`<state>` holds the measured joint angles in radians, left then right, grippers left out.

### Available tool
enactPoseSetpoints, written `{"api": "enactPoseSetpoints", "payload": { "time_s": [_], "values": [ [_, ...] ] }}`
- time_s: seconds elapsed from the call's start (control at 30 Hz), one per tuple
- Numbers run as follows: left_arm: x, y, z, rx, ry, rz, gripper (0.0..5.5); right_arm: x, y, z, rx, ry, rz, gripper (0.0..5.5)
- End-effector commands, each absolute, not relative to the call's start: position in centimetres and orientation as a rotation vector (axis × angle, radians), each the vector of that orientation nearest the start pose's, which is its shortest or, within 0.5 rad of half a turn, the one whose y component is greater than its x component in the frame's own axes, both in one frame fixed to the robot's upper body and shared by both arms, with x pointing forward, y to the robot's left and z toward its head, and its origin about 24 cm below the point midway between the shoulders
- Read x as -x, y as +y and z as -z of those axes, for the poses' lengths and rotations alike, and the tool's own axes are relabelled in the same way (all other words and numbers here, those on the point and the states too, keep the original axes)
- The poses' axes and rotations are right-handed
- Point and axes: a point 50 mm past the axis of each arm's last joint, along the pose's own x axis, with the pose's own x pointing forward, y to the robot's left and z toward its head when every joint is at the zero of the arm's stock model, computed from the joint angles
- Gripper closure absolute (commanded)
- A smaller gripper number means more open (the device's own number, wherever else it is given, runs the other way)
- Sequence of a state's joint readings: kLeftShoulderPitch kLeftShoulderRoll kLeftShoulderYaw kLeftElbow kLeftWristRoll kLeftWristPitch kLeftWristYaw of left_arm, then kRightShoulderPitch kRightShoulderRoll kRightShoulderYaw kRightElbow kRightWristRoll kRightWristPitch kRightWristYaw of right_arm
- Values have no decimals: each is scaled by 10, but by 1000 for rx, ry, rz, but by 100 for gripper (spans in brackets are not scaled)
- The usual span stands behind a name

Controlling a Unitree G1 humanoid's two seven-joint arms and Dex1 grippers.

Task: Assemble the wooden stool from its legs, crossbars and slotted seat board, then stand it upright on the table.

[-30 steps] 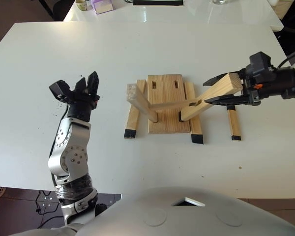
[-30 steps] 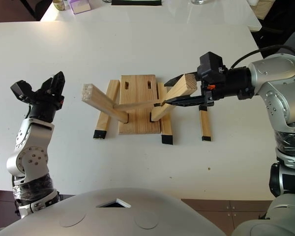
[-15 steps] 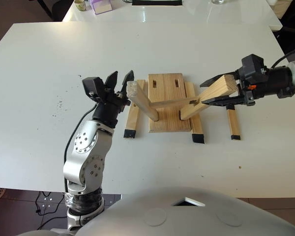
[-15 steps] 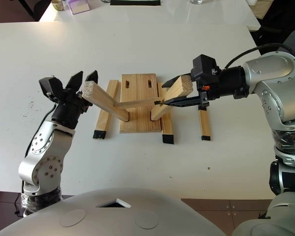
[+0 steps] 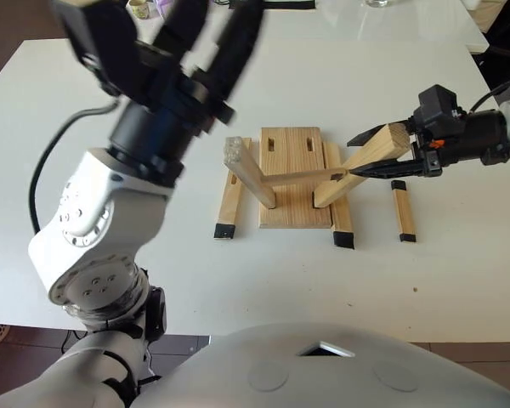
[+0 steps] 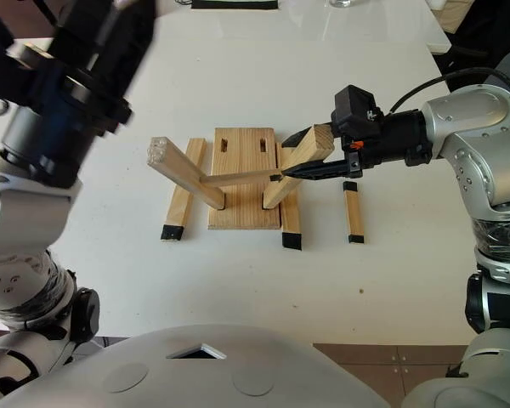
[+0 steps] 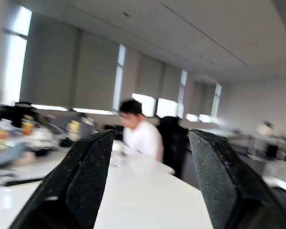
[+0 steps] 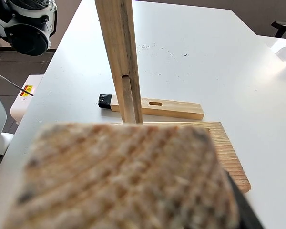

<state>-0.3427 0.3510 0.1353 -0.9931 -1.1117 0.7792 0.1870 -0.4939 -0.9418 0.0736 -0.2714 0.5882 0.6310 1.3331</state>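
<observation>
The left gripper (image 5: 211,34) is held high above the table (image 5: 425,85), fingers spread wide, nothing between them. The left leg (image 5: 251,172) and right leg (image 5: 389,143) stand tilted on the seat board (image 5: 294,208), joined by a thin crossbar (image 5: 299,177). Spare legs (image 5: 230,200) lie flat on both sides. The right leg is squeezed by the right gripper (image 5: 357,157). Since before, the left arm has been lifted away from the left leg.

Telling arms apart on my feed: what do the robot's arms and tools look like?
Left arm and right arm: rounded silver shells, each trailing a black cable. Left tool and right tool: black, two tapered fingers; the right one has a boxy black wrist block with an orange mark.
</observation>
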Motion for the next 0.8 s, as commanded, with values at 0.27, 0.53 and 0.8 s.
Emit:
{"api": "enactPoseSetpoints", "payload": {
  "time_s": [0.27,0.53,0.8],
  "values": [
    [-180,79,-205,468,157,765,445,-255,-185,-205,408,276,-1444,347],
    [-192,68,-177,365,359,642,550,-258,-181,-205,411,270,-1440,347],
    [-192,61,-172,28,291,684,550,-261,-178,-205,415,268,-1442,347]
  ]
}}
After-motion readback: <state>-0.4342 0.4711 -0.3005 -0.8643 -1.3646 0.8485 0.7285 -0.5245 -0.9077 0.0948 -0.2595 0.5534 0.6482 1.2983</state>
